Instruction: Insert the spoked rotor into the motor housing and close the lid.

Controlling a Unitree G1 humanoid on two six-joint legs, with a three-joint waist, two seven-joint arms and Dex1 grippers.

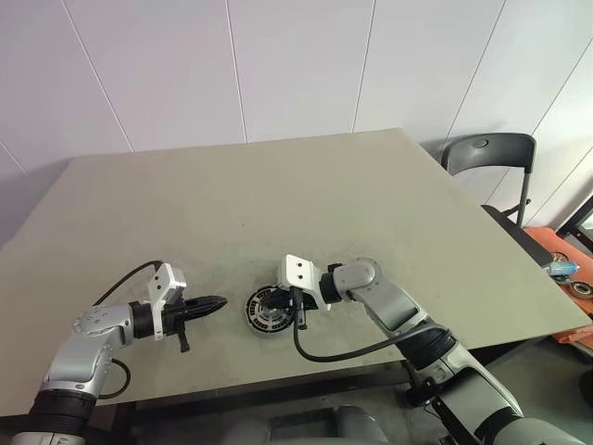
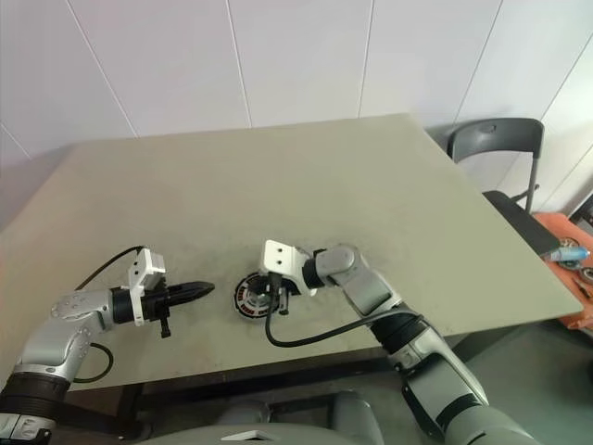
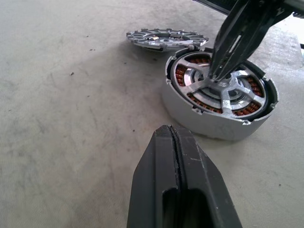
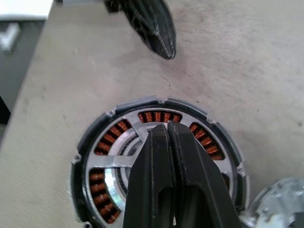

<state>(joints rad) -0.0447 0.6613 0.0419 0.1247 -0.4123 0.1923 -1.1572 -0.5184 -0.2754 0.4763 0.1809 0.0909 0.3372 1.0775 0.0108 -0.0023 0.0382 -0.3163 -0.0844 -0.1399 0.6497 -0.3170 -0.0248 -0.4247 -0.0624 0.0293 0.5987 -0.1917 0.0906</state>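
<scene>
The motor housing (image 3: 218,97), a short round puck with copper windings and silver spokes across its top, stands on the table near the front edge (image 1: 266,313). My right gripper (image 4: 167,126) is shut, with its tips down on the housing's silver centre. The lid, a flat grey disc, lies on the table just beyond the housing and shows partly in the right wrist view (image 4: 280,204). My left gripper (image 1: 220,302) is shut and empty; it hovers a short way left of the housing and points at it.
The grey table (image 1: 278,204) stretches far back and to both sides. A dark chair (image 1: 491,153) stands off its right edge, with orange and blue items on the floor beyond. A black cable (image 1: 352,350) hangs from my right wrist near the front edge.
</scene>
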